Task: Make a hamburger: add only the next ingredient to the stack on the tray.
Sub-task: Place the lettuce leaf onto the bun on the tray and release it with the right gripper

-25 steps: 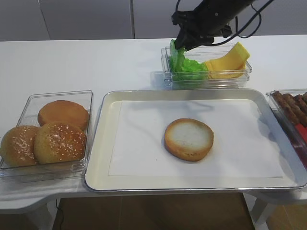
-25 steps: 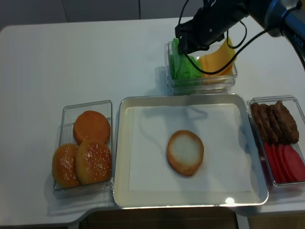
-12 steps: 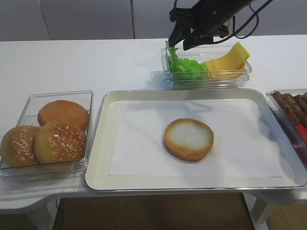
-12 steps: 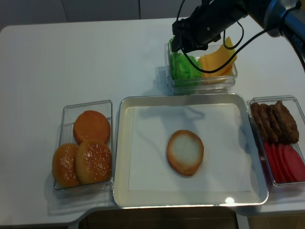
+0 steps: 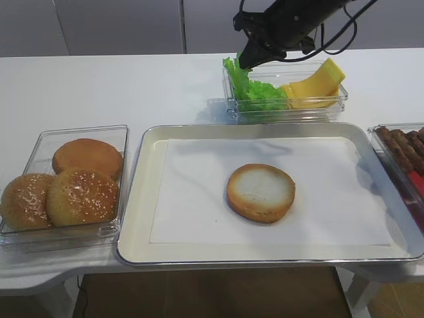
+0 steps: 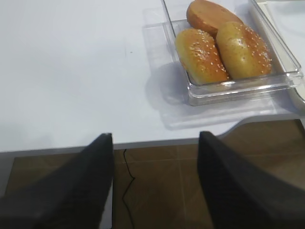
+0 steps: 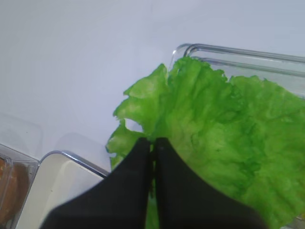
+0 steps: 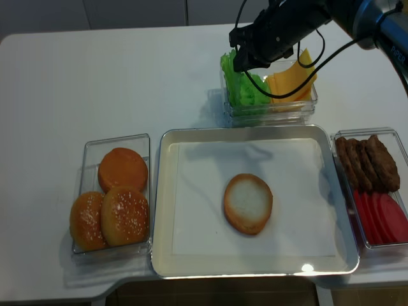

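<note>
A frilly green lettuce leaf (image 7: 224, 129) stands partly lifted at the left end of a clear box (image 5: 331, 106), its edge raised over the rim (image 5: 232, 68) (image 8: 231, 76). My right gripper (image 7: 153, 141) (image 5: 245, 59) (image 8: 241, 62) is shut on that leaf's edge. The bottom bun half (image 5: 261, 192) (image 8: 248, 203) lies cut face up in the middle of the paper-lined tray (image 5: 136, 232) (image 8: 160, 255), nothing on it. My left gripper (image 6: 155, 143) hangs open and empty beyond the table's front edge, near the bun box (image 6: 238, 88).
Yellow cheese slices (image 5: 315, 86) share the lettuce box. Sesame buns (image 5: 79, 195) fill a clear box left of the tray. Brown patties (image 8: 366, 159) and red tomato slices (image 8: 382, 217) lie in a box on the right. The tray corner (image 7: 62, 156) shows below the leaf.
My right gripper opened at the lettuce, then shut on the leaf's edge and rose a little. The leaf's edge now sticks up over the box's left rim.
</note>
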Controlling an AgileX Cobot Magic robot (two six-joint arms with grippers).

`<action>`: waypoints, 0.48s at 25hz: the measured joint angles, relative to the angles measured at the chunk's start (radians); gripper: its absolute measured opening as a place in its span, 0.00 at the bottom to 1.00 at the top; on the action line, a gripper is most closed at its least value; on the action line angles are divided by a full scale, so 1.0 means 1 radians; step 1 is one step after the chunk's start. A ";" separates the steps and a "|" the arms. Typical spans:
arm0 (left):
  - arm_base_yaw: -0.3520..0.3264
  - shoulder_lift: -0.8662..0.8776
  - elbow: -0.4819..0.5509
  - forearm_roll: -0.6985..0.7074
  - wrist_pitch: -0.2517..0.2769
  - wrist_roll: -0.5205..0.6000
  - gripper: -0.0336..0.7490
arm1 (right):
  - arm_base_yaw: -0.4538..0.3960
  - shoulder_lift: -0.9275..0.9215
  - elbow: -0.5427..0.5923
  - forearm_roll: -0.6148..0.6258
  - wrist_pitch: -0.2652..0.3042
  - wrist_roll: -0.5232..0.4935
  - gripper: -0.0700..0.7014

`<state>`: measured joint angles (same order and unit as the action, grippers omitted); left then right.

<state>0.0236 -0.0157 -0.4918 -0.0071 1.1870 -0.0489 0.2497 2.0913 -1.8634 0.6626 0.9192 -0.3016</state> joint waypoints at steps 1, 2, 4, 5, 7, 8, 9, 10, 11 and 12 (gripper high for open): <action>0.000 0.000 0.000 0.000 0.000 0.000 0.58 | 0.000 0.000 0.000 0.000 0.000 0.000 0.11; 0.000 0.000 0.000 0.000 0.000 0.000 0.58 | 0.000 0.000 0.000 0.000 0.000 0.000 0.11; 0.000 0.000 0.000 0.000 0.000 0.000 0.58 | 0.000 0.000 0.000 0.000 0.000 0.000 0.11; 0.000 0.000 0.000 0.000 0.000 0.000 0.58 | 0.000 0.000 0.000 0.004 0.000 0.000 0.11; 0.000 0.000 0.000 0.000 0.000 0.000 0.58 | 0.000 0.000 0.000 0.009 0.000 0.000 0.11; 0.000 0.000 0.000 0.000 0.000 0.000 0.58 | 0.000 0.000 0.000 0.010 0.000 0.000 0.11; 0.000 0.000 0.000 0.000 0.000 0.000 0.58 | 0.000 0.000 0.000 0.010 0.000 0.000 0.11; 0.000 0.000 0.000 0.000 0.000 0.000 0.58 | 0.000 0.000 0.000 0.011 0.000 0.000 0.10; 0.000 0.000 0.000 0.000 0.000 0.000 0.58 | 0.000 0.000 0.000 0.011 0.001 0.000 0.10; 0.000 0.000 0.000 0.000 0.000 0.000 0.58 | 0.000 0.000 0.000 0.013 0.001 0.000 0.10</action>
<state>0.0236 -0.0157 -0.4918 -0.0071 1.1870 -0.0489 0.2497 2.0913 -1.8634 0.6753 0.9199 -0.3018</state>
